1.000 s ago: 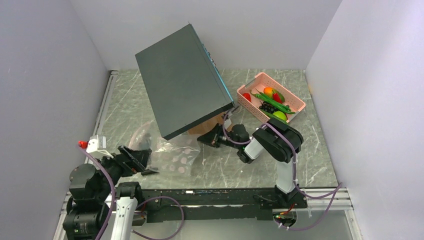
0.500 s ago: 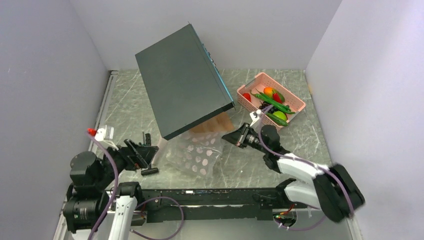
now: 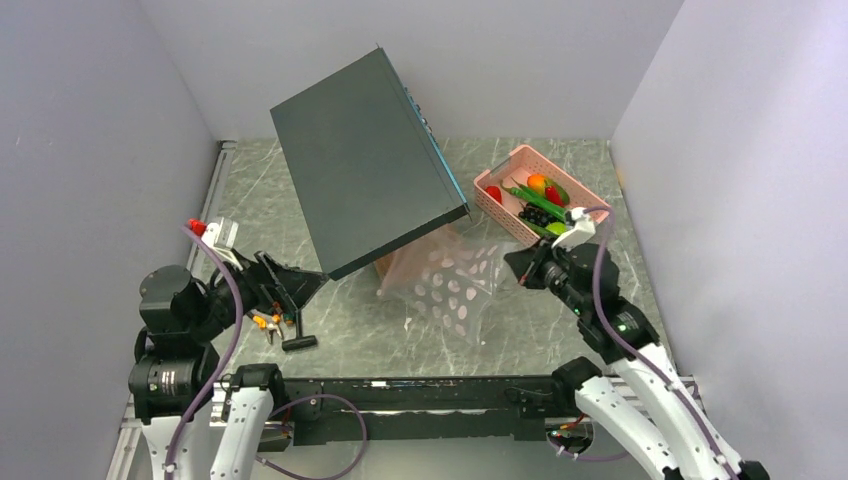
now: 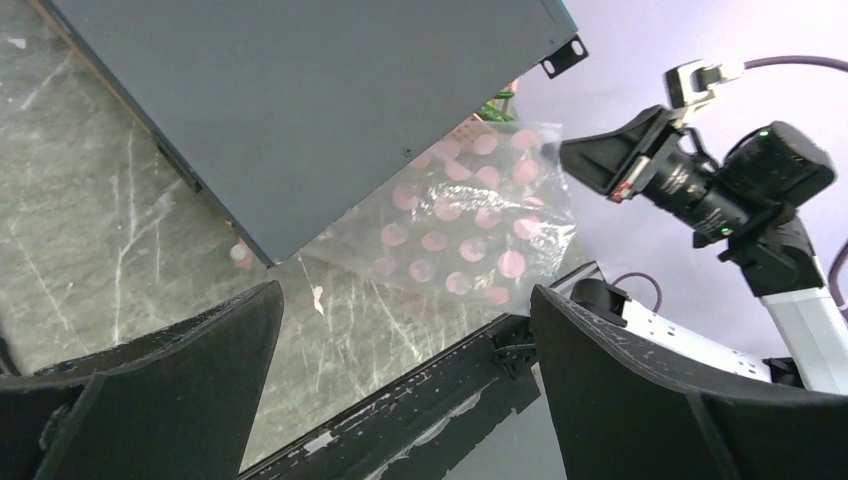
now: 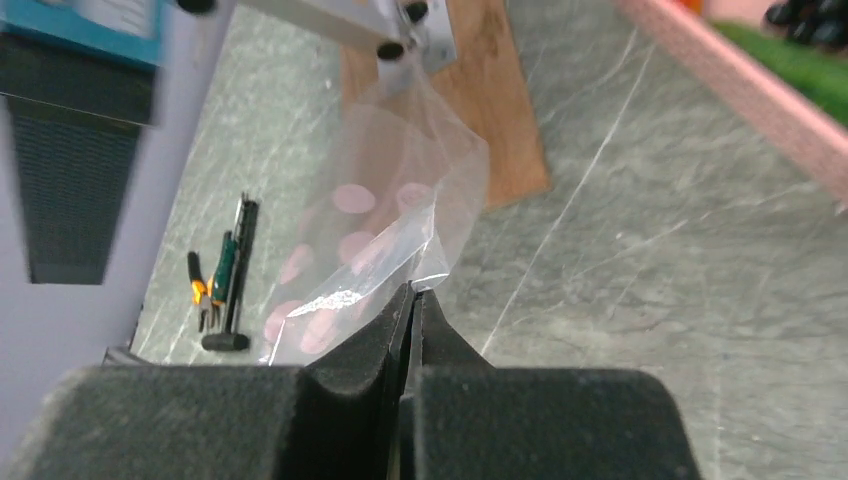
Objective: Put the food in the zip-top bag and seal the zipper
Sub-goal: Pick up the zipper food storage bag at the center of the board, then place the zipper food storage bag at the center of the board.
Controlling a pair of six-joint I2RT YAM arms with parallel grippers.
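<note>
My right gripper is shut on an edge of the clear zip-top bag with pale pink dots and holds it up off the table; the pinch shows in the right wrist view, with the bag hanging to the left. The zipper strip cannot be made out. The food, green pods, red pieces, mango, black grapes and a lime-green fruit, lies in the pink perforated basket at the back right. My left gripper is open and empty at the left; its wrist view shows the bag far ahead.
A large dark flat box leans tilted over the table's middle, above a brown wooden block. Small orange-and-black hand tools lie near my left gripper. The table's dark front rail runs along the near edge.
My right arm swung right and back, lifting the bag from the table's left-middle towards the basket. My left gripper rose and moved right, away from the tools.
</note>
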